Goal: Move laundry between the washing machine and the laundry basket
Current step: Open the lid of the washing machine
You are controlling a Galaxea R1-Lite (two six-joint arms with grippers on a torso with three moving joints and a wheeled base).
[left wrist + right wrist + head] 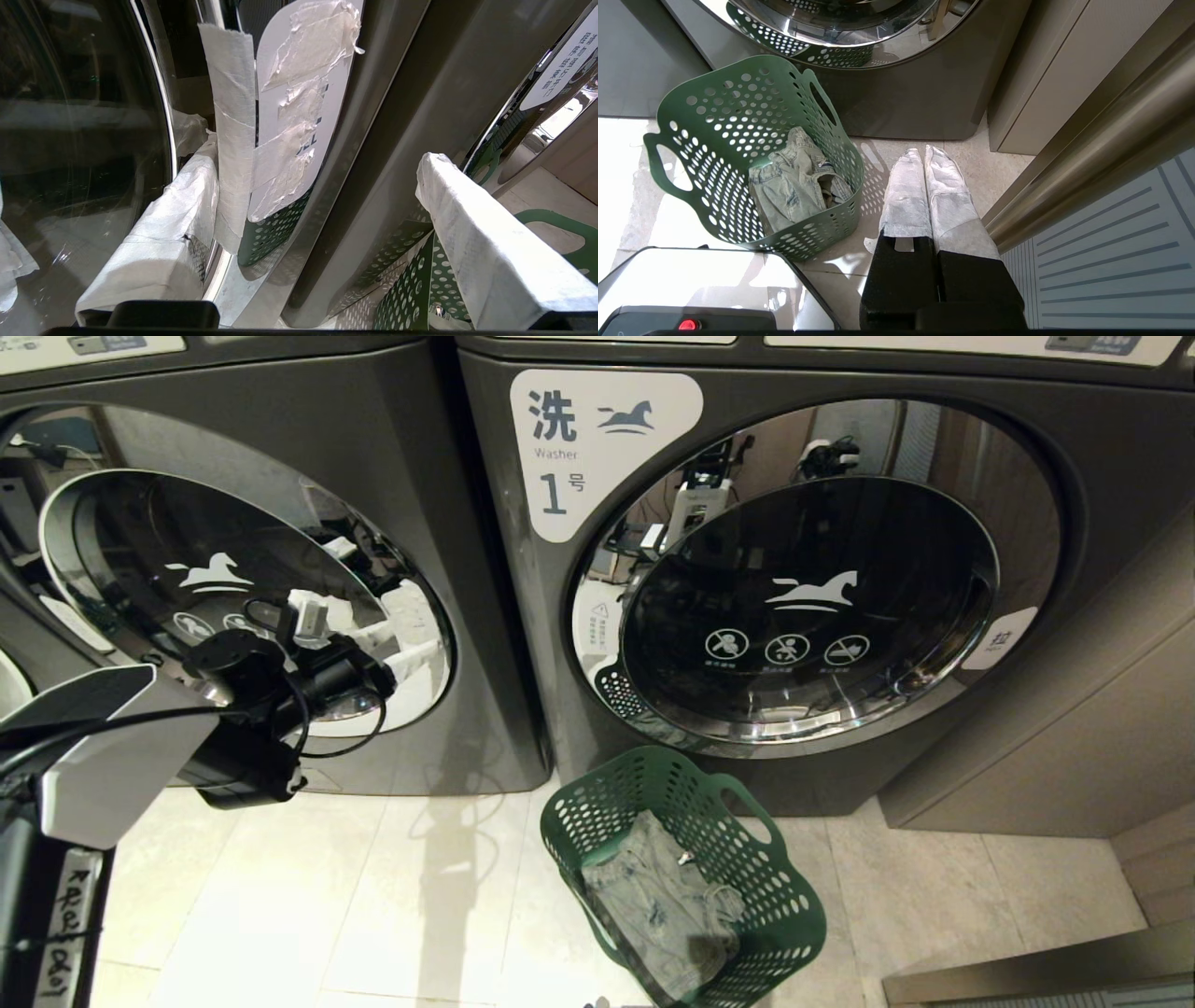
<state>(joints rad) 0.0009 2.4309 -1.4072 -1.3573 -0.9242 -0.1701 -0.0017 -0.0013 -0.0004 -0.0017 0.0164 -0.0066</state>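
Two dark grey front-loading washers stand side by side on a pale tiled floor (pixel 308 896); the washing machine (pixel 448 644) on the left of the head view shows a chrome-ringed round glass door (pixel 149 579) with a white horse logo, and its number label is out of sight; the machine labelled 1 (pixel 1027 775) to its right carries a white panel with a horse and the word Washer, and its own glass door mirrors the room; a beige cabinet (pixel 1074 737) flanks it on the far right.

The laundry basket (pixel 789 896), dark green plastic pierced all over with round holes and with oval handle cutouts, sits on the floor just in front of the machine labelled 1, near the seam between the two washers; its reflection shows in the chrome ring above it.

The laundry (pixel 653 896), a faded grey-green denim garment with stitched seams, lies crumpled inside the basket on its bottom, a small metal button glinting near its upper edge.

The left hand (pixel 359 630) is raised in front of the left washer's door, at the door's right rim; its white-wrapped fingers (pixel 486 242) are spread wide apart with nothing between them; one finger lies close to a taped white sticker (pixel 299 107) beside the door ring.

The right hand (pixel 924 154) hangs low over the floor just beside the basket, its wrapped fingers pressed together and empty.
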